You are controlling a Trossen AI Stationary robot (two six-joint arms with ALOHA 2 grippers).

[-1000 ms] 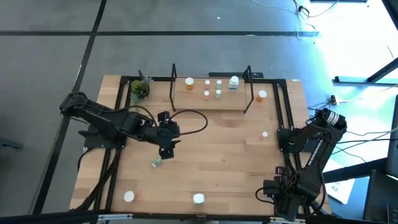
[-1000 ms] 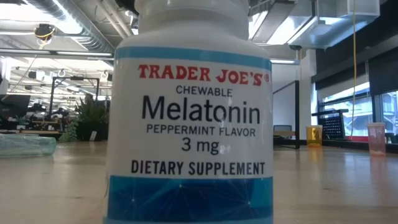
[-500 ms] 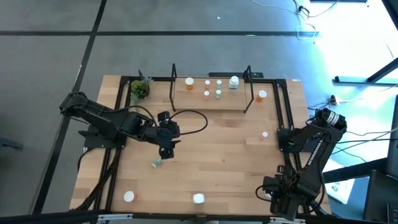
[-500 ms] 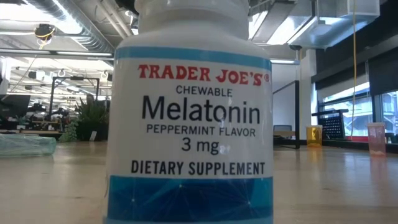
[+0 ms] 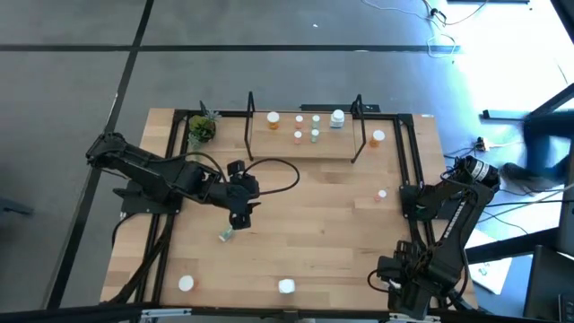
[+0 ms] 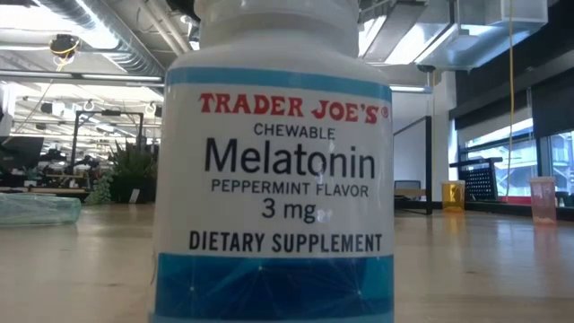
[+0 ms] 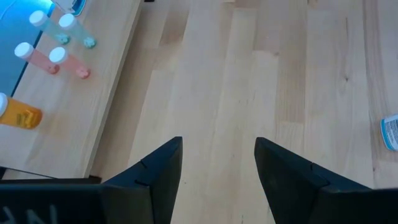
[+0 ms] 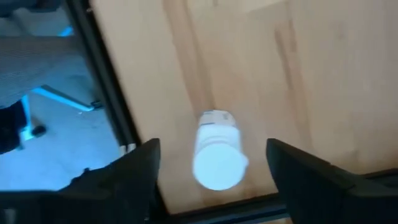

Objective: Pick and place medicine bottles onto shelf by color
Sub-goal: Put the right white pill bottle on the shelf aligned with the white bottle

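My right gripper hangs open at the table's near right corner, pointing down. A white-capped white bottle stands on the wood between its fingers, with a gap on each side. My left gripper is open over the table's left middle with only bare wood between its fingers. A pale green bottle lies on its side just near of it. The shelf along the far edge carries several small bottles.
A big white melatonin bottle stands at the near edge and fills the low view. Another white bottle stands near left, a pinkish one at right. A potted plant stands far left. A person is beyond the right edge.
A dark figure of a person has come into view beyond the table's right edge. The bottles on the table and on the shelf stand as they did.
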